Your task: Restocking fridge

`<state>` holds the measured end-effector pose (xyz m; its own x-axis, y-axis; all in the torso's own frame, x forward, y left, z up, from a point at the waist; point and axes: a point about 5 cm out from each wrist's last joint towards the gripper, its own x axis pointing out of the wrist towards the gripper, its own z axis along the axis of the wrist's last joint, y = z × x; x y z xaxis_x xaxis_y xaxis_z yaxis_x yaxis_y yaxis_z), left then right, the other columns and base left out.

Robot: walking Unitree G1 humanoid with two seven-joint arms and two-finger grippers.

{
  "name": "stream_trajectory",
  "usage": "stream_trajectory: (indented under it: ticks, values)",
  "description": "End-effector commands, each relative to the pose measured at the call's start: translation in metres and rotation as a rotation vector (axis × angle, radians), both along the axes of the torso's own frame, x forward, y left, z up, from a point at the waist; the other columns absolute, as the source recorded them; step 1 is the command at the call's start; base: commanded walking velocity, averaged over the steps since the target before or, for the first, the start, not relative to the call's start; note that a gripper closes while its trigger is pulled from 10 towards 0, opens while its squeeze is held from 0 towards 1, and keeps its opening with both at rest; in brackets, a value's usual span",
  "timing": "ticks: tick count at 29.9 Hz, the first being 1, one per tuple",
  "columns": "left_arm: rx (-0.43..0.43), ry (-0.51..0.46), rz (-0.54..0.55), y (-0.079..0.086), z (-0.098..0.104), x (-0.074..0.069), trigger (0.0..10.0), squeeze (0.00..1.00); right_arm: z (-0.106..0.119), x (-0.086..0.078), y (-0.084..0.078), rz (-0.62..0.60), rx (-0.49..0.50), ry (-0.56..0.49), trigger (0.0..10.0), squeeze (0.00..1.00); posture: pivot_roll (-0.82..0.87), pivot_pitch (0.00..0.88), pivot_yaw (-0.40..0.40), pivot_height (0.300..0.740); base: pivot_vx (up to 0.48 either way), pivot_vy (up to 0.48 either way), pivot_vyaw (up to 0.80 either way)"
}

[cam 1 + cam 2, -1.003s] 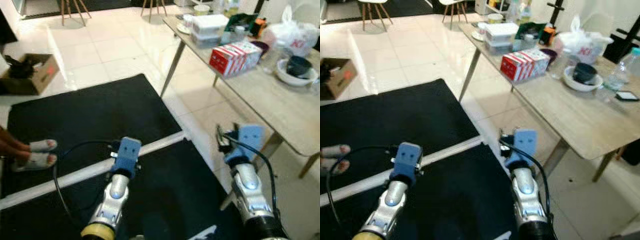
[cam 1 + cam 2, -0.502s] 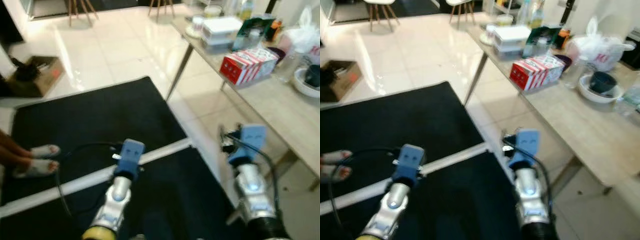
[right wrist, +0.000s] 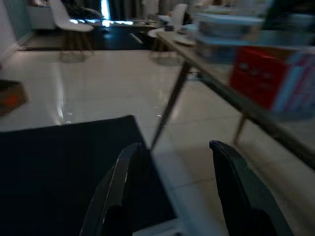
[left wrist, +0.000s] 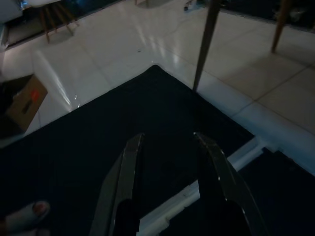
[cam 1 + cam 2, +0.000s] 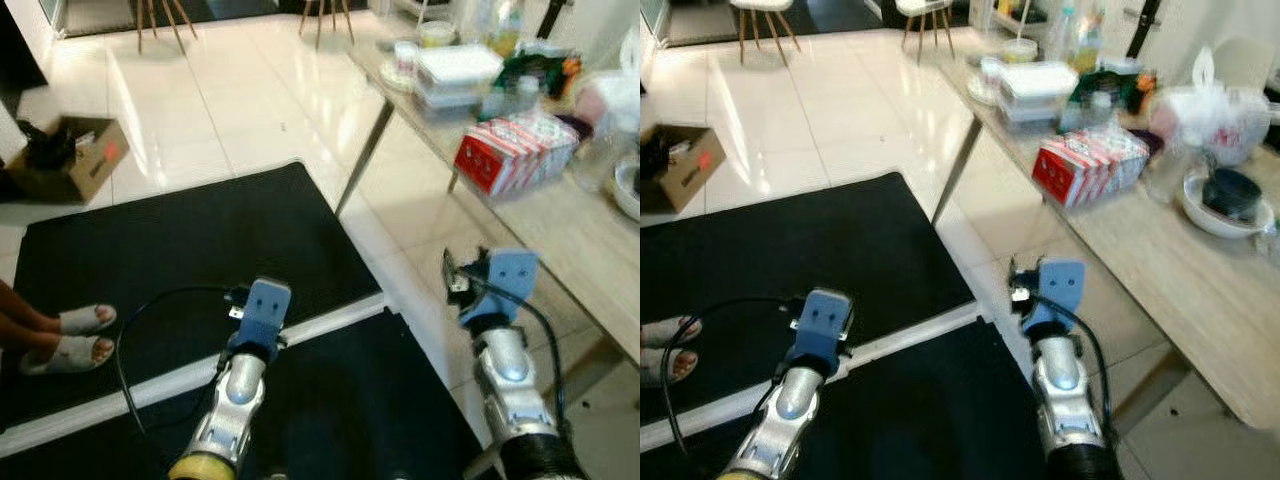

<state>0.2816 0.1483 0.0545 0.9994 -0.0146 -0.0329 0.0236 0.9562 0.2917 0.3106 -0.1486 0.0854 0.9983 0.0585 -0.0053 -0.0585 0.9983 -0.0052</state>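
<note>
A light wooden table (image 5: pixel 560 225) runs along the right. On it stand a red-and-white striped box, stacked clear food containers (image 5: pixel 455 75), a white bag (image 5: pixel 1210 105) and a white bowl (image 5: pixel 1230 200). Both silver arms reach forward over the floor, each with a blue block at the wrist: the left arm (image 5: pixel 240 385) and the right arm (image 5: pixel 505 365). My left gripper (image 4: pixel 168 136) is open above the black mat with nothing between its fingers. My right gripper (image 3: pixel 174 145) is open too, empty, beside the table's leg.
Two black mats (image 5: pixel 190 235) cover the floor, with a white strip (image 5: pixel 150 385) between them. A person's feet in sandals (image 5: pixel 65 335) rest on the mat's left edge. A cardboard box (image 5: pixel 70 155) sits at the far left. Chair legs (image 5: pixel 160 15) stand at the back on white tiles.
The whole picture has shifted, so the camera has moved; the table now sits a little further right and lower. Both arms keep the same pose, grippers still open.
</note>
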Motion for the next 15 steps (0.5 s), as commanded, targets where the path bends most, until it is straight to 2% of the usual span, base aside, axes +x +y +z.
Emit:
stream_trajectory:
  ticks: [1, 15]
  values:
    - [0.004, 0.019, -0.02, -0.005, -0.0035, -0.0018, 10.0, 0.0, -0.0053, -0.0022, -0.0133, -0.033, -0.006, 0.03, 10.0, 0.0, -0.04, 0.068, -0.049, 0.74, 0.304, 0.0, -0.63]
    - [-0.001, 0.017, -0.021, -0.0063, -0.0031, -0.0023, 10.0, 0.0, -0.0041, -0.0014, -0.0202, -0.048, -0.009, 0.03, 10.0, 0.0, -0.04, 0.08, -0.056, 0.74, 0.306, 0.0, -0.63]
